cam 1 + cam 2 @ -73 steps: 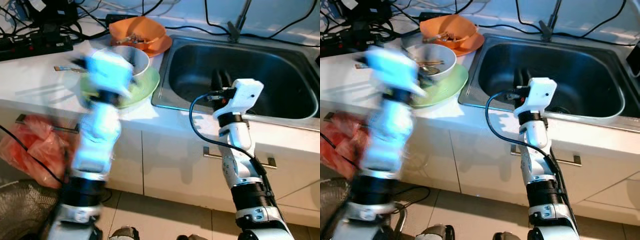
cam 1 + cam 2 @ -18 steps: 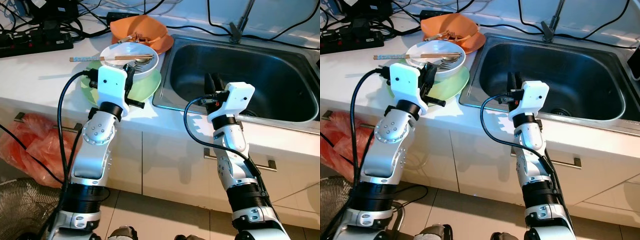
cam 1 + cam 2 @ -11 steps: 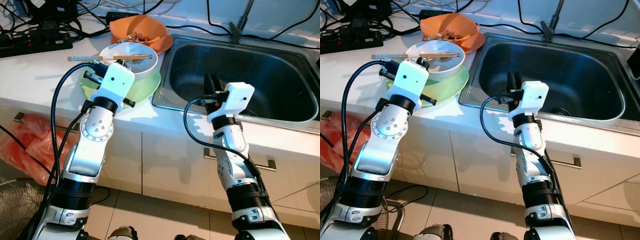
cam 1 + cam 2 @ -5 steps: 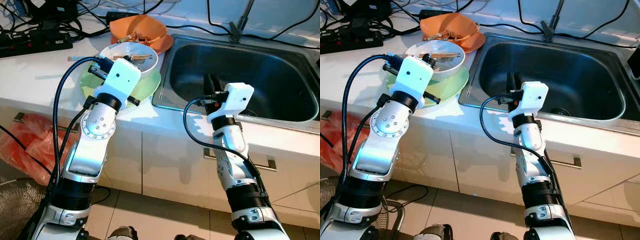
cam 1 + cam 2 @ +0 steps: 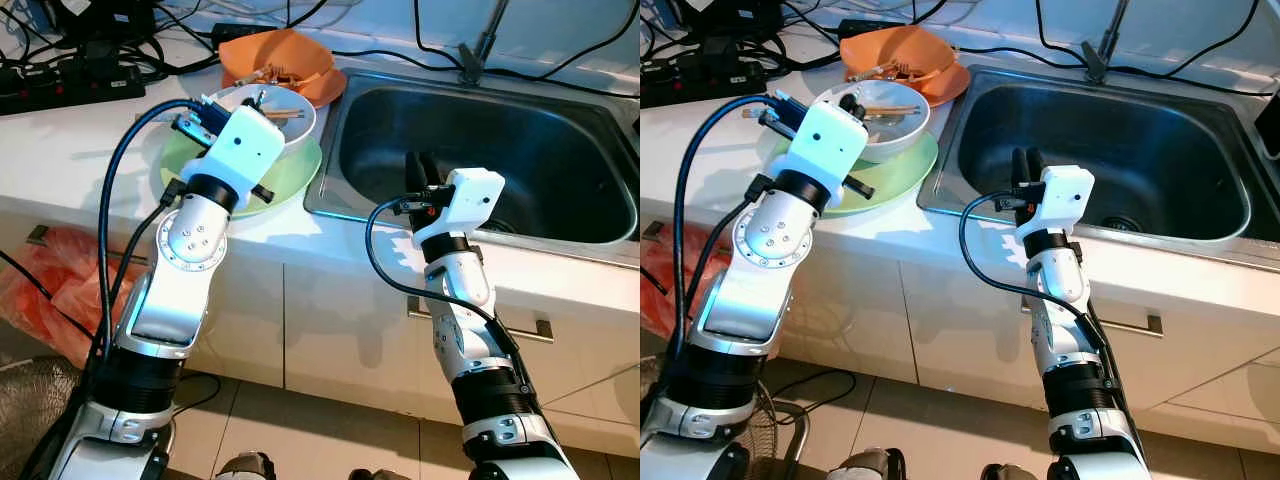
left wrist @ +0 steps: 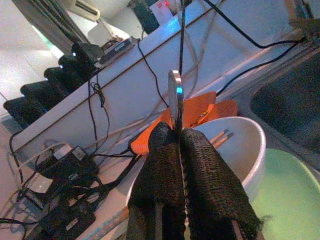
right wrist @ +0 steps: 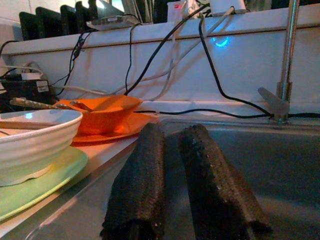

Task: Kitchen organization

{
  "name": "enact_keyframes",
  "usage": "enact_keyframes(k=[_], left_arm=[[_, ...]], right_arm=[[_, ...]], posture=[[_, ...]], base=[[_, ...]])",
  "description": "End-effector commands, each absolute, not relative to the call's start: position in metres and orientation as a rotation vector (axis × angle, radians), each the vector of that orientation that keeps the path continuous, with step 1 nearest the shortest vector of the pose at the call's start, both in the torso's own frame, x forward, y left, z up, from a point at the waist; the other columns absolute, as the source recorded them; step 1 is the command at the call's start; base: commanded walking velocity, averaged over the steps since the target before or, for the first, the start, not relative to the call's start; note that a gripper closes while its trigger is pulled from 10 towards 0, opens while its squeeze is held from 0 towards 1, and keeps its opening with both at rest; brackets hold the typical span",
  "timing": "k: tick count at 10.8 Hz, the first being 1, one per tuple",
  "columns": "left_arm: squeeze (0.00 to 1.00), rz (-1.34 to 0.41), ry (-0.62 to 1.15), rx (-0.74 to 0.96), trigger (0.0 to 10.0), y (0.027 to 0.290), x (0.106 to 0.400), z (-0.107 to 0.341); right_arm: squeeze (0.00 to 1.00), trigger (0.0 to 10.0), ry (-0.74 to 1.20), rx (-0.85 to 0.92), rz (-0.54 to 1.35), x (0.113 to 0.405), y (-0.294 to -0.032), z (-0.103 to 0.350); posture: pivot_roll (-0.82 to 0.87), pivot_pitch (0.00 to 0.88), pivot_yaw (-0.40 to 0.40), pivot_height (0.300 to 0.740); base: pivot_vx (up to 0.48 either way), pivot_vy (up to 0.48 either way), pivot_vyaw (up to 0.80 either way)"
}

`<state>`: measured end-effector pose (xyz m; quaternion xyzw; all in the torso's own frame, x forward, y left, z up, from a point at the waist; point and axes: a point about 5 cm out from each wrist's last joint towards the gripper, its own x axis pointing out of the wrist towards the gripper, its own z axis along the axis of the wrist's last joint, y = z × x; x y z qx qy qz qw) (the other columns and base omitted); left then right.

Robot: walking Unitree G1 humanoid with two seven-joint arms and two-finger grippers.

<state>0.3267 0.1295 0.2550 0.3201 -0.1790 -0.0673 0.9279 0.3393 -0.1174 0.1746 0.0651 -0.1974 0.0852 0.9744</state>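
Observation:
A white bowl [image 5: 292, 128] holding wooden chopsticks [image 5: 286, 113] stands on a green plate [image 5: 290, 178] on the white counter, left of the steel sink [image 5: 520, 130]. My left gripper [image 5: 250, 104] is over the bowl's near-left rim, shut on a thin metal utensil [image 6: 175, 95] that sticks up from between the fingers [image 6: 162, 150]. An orange bowl [image 5: 285, 58] with cutlery sits behind the white bowl. My right gripper [image 5: 416, 172] hovers over the sink's near-left corner, fingers [image 7: 145, 170] close together with nothing in them.
A faucet [image 5: 478, 50] rises behind the sink. Power strips and black cables [image 5: 60, 85] crowd the counter's back left. A red plastic bag [image 5: 50, 290] hangs below the counter at left. Cabinet fronts with a handle [image 5: 540, 325] face me.
My left arm has swung right and down over the white bowl, its wrist turning, and now holds the metal utensil upright. The right arm has barely moved.

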Motion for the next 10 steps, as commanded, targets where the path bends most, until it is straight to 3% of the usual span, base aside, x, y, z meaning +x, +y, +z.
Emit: enact_keyframes(k=[1, 10], left_arm=[[0.0, -0.149, -0.413, 0.677, 10.0, 0.125, 0.324, 0.267], [0.0, -0.152, -0.52, 0.635, 10.0, 0.121, 0.319, 0.299]], right_arm=[[0.0, 10.0, -0.401, 0.133, 0.165, 0.338, -0.12, 0.173], [0.0, 10.0, -0.395, 0.137, 0.165, 0.339, -0.119, 0.171]], posture=[[0.15, 0.107, -0.044, 0.74], [0.15, 0.106, -0.043, 0.74]], base=[[0.0, 0.0, 0.0], [0.0, 0.0, 0.0]])
